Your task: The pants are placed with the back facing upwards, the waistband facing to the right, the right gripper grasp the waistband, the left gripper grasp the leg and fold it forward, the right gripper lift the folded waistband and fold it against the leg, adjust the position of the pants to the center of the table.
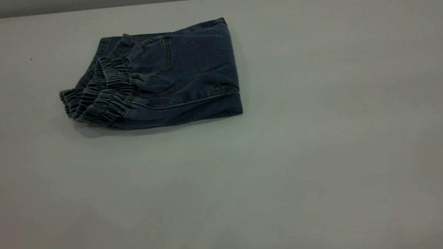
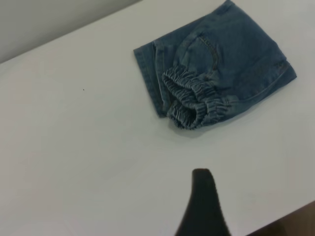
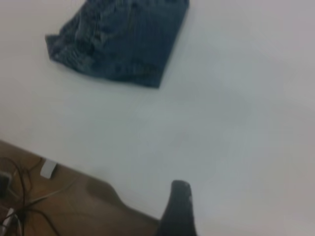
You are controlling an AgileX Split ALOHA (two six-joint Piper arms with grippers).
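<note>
The pants (image 1: 168,74) folded on the table (image 1: 318,154), waistband (image 1: 102,95) leftward; both grippers' jaws' state unclear

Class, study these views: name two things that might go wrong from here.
1. The folded pants lie left of the table's centre, so dragging them across might undo the fold.
2. The bunched waistband sits loose on top; a claw pinching there might lift only one layer.

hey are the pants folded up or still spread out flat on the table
Folded. The pants lie as a compact stacked bundle on the table, with the gathered waistband doubled over on top of the denim layers. Neither gripper touches them.
</note>
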